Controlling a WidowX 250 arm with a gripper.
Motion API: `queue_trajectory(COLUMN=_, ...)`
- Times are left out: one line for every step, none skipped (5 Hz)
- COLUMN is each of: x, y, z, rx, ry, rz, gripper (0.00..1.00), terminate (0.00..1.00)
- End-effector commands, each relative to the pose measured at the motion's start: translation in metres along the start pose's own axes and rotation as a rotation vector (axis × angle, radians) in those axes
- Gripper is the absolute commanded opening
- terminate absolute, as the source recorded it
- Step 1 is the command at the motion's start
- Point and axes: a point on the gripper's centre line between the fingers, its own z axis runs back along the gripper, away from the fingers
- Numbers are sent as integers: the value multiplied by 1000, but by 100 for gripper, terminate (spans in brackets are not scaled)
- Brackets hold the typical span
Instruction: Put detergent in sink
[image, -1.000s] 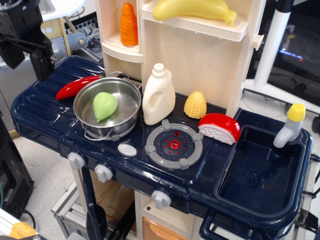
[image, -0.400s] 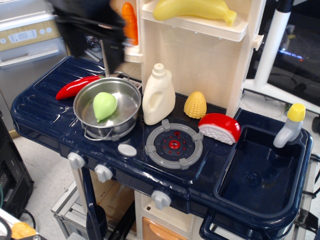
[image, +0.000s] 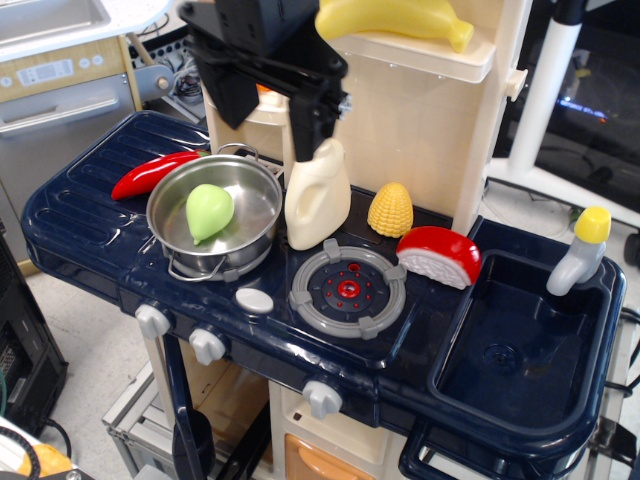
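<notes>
Detergent (image: 318, 200) upright; gripper (image: 268, 105) spread wide, above cap.

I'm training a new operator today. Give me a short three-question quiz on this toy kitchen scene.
1. True or false: the detergent bottle is already in the sink.
2. What lies inside the steel pot?
A) corn
B) a green pear-shaped toy
C) a red pepper
3. Fill in: the gripper is above the ____.

Key:
1. False; it stands between the pot and the corn.
2. B
3. detergent bottle
</notes>
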Motion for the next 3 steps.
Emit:
queue_trajectory(x=21, y=9, z=-19, rx=-50, ry=-68, rz=-75, gripper=100, terminate=0)
queue_trajectory(x=25, y=12, z=-33, rx=-65, ry=-92, rz=-99, gripper=100, terminate=0)
queue_trajectory(x=28, y=11, z=-48, rx=-94, ry=-112, rz=-110, gripper=100, terminate=0)
